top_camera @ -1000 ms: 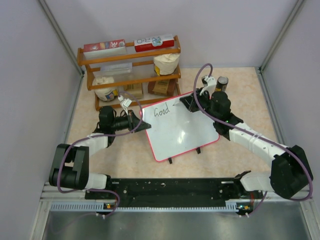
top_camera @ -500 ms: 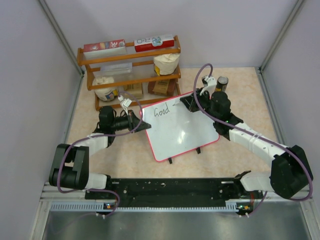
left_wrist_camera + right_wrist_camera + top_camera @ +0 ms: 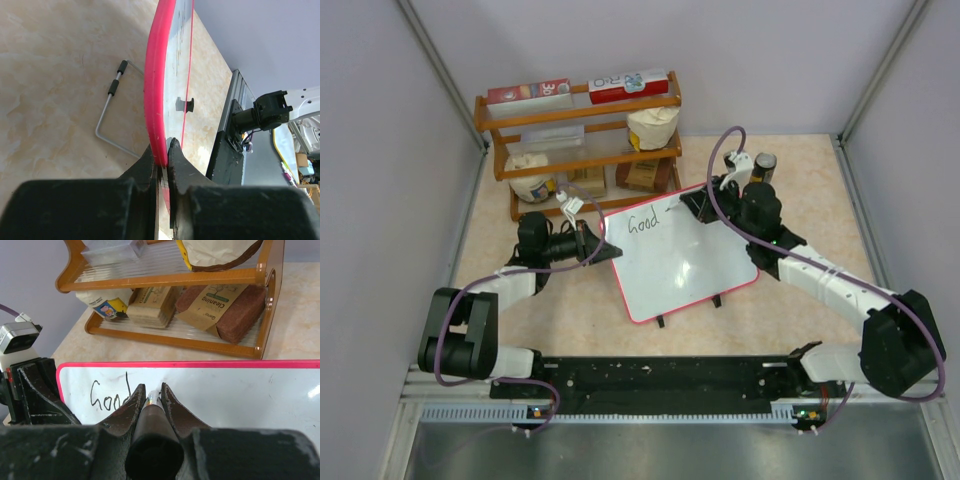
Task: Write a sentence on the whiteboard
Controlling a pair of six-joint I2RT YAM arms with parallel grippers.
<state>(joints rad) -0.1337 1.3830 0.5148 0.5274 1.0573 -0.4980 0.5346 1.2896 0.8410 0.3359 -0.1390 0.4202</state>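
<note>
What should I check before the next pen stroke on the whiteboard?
1. Hold: left gripper clamped on the whiteboard frame: ok.
2. Pen: right gripper shut on the marker: ok.
3. Contact: marker tip touching the board: cannot tell, the fingers hide it.
4. Text: the sentence is legible and reads "Good": ok.
5. Room: blank board to the right of "Good" for the next word: ok.
</note>
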